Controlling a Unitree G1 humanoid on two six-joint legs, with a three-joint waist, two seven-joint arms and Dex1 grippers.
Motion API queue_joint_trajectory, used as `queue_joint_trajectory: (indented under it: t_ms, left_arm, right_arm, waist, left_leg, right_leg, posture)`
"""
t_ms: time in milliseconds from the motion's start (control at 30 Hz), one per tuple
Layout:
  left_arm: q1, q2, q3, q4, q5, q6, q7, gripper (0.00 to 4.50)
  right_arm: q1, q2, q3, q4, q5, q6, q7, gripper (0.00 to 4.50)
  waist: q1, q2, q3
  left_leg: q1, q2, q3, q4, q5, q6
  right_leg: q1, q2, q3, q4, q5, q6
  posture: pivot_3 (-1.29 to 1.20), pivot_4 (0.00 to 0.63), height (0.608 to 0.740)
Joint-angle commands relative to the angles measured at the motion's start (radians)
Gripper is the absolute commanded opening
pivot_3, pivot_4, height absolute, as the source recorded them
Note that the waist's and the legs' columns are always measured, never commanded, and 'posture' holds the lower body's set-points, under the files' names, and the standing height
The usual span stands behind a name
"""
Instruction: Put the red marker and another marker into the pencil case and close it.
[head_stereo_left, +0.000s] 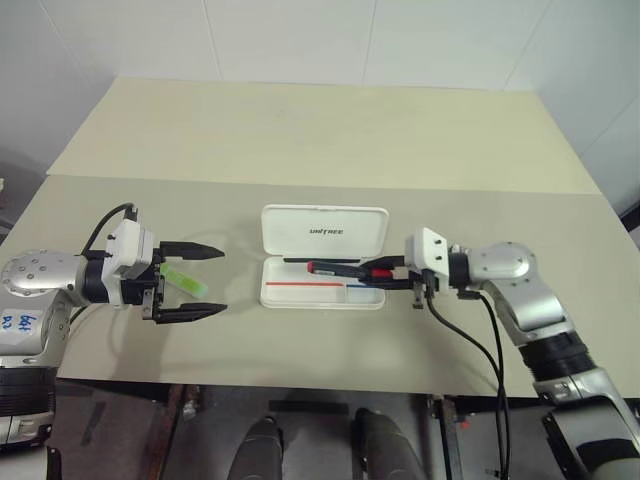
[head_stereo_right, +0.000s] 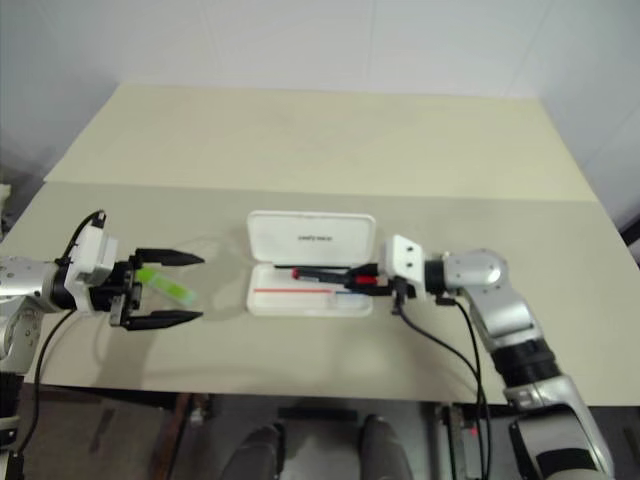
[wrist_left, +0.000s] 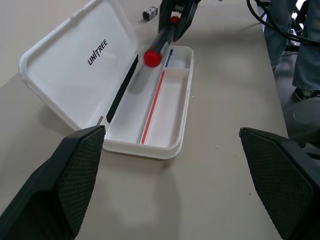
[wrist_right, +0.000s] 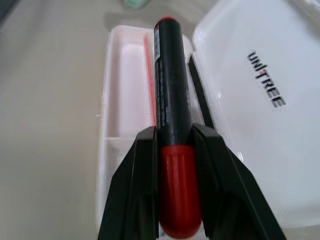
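**Red marker over the open case, green one not started**

Progress check: the pencil case (head_stereo_left: 323, 233) sits open on the table (head_stereo_left: 320, 130), lid flipped back flat so you can read the lettering, and nothing is lying in the tray that I can see, just the red and blue lines on the bottom. So neither marker is in and the lid isn't closed. I'd call it early days, maybe a third of the way once this one drops.

The right claw (head_stereo_left: 378, 274) is pinched narrow on the red marker (head_stereo_left: 335, 268), gripping it near one red end with the rest sticking out over the tray, roughly lined up with the long side of the case. From the wrist view the two fingers (wrist_right: 142, 170) sit snug on either side of the barrel. It looks like the marker is above the tray rather than resting in it, but I can't say how high.

The left claw (head_stereo_left: 205, 280) is spread as wide as it goes, holding nothing, pointed toward the case from the side. The lime-green marker (head_stereo_left: 186, 281) lies on the table right in that area, between the spread fingers as seen from above; whether anything touches it I can't tell.

Left to do: release the red one, grab and drop the green one, shut the lid.
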Motion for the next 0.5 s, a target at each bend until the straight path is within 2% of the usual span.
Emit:
queue_joint_trajectory:
  t_ms: [33,233,500]
  left_arm:
    - [0.006,0.004,0.022,-0.039,-0.011,0.0,0.017,4.5]
    - [0.019,-0.002,0.025,-0.067,-0.019,0.01,0.04,4.5]
    - [0.021,-0.012,0.02,-0.083,-0.024,0.015,0.06,4.5]
  right_arm:
    - [-0.067,0.049,0.022,0.082,-0.031,-0.067,0.006,0.6]
    - [-0.141,0.129,0.054,0.205,-0.077,-0.161,0.01,0.6]
    - [-0.173,0.182,0.071,0.295,-0.131,-0.24,-0.005,0.6]
  waist:
    - [-0.003,0.0,0.0]
    - [-0.017,0.0,0.0]
    - [-0.023,0.0,0.0]
  left_leg:
    - [0.0,0.0,0.0,0.0,0.0,0.0]
    - [-0.001,0.0,0.0,-0.001,0.0,0.0]
    - [-0.001,0.001,0.0,0.0,0.0,-0.001]
  right_leg:
    - [-0.001,0.0,0.0,0.0,0.0,0.0]
    - [-0.004,0.001,0.0,0.004,-0.001,-0.001]
    - [-0.007,0.001,0.001,0.01,-0.002,-0.003]
  posture:
    - [0.0,0.15,0.74]
    - [0.0,0.15,0.74]
    - [0.0,0.15,0.74]
